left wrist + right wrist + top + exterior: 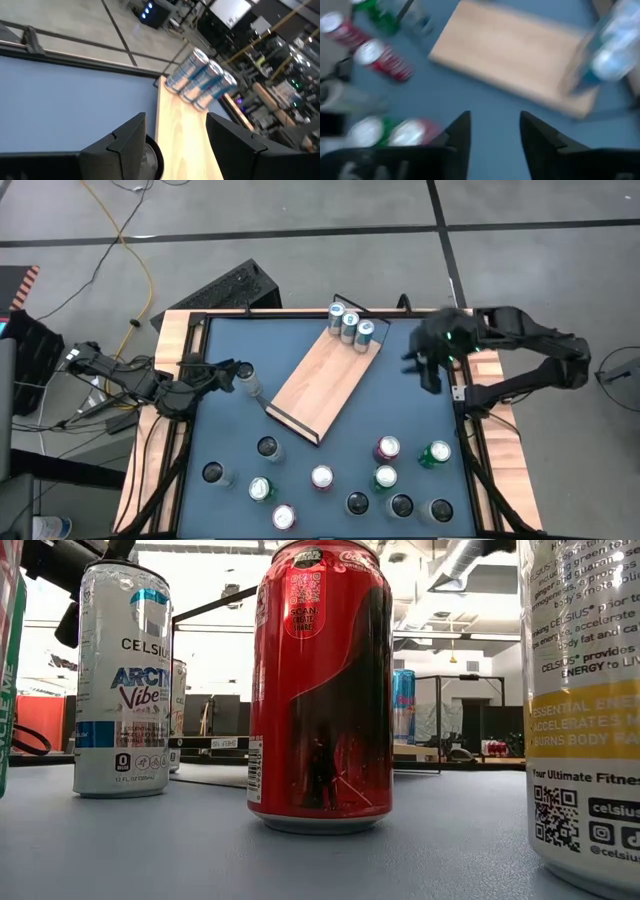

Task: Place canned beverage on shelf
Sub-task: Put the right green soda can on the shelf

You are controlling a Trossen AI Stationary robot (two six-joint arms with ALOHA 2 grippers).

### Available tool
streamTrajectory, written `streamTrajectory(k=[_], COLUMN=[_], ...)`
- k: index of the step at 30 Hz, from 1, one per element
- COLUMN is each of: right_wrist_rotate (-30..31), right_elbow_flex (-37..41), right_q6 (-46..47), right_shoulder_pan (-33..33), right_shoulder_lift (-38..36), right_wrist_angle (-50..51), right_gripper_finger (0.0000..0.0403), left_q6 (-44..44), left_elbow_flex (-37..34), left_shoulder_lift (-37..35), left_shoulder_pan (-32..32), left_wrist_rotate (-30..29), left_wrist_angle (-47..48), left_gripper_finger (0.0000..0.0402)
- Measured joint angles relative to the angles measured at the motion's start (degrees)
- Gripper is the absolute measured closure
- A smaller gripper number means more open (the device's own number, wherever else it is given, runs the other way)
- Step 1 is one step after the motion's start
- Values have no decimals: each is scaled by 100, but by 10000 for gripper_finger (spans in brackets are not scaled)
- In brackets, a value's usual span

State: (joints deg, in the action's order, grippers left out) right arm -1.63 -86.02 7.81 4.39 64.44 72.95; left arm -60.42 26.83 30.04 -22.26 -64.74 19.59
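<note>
The shelf [320, 380], a light-wood board with a black wire rail, lies slantwise on the blue table. Three blue-and-silver cans [350, 322] stand at its far end, which also shows in the left wrist view [200, 80]. My left gripper [230, 373] is at the table's left, pointing toward the shelf's near left corner, and is part open near a silver can [247, 380]. My right gripper [430, 365] hangs above the table to the right of the shelf's far end. It is open [492, 135] with only blue tabletop between its fingers. My left gripper has the silver can beyond its two fingers, coming nearly level from the table's left. Only the can's round top [151, 159] shows, low beside one finger [125, 145], which hides part of it. Whether the can stands on the table, I cannot tell.
Several cans stand on the near half of the table, red [388, 447], green [435, 452] and silver [265, 447]. In the low view a red can [320, 690] and a white one [122, 680] stand close. A wooden rim [170, 340] borders the table.
</note>
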Motion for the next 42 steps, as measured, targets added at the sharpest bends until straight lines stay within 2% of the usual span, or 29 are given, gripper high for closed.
streamTrajectory(k=[6,12,17,22,27,32,42], right_wrist_rotate=[-11,165,349,411,622,721,735], right_elbow_flex=[2,24,457,1108,1617,1788,1803], right_q6=[2052,3908,5098,5414,5545,5724,5598], right_shoulder_pan=[-1314,-2854,-3960,-4832,-5234,-5582,-5791], right_shoulder_lift=[-5,13,-95,-64,-67,-20,505], right_wrist_angle=[1165,1704,1718,1532,881,457,569], right_gripper_finger=[184,177,173,168,168,165,88], left_q6=[186,219,125,-60,-650,-671,-693], left_elbow_flex=[0,0,0,0,0,0,0], left_shoulder_lift=[0,0,56,157,268,407,721], left_shoulder_pan=[-2,-2,-2,-2,-2,-2,-2], left_wrist_rotate=[457,845,1207,1303,1177,1226,1314], left_wrist_angle=[2,-4,-2,-4,-13,-18,-19], left_gripper_finger=[207,207,207,207,207,207,207])
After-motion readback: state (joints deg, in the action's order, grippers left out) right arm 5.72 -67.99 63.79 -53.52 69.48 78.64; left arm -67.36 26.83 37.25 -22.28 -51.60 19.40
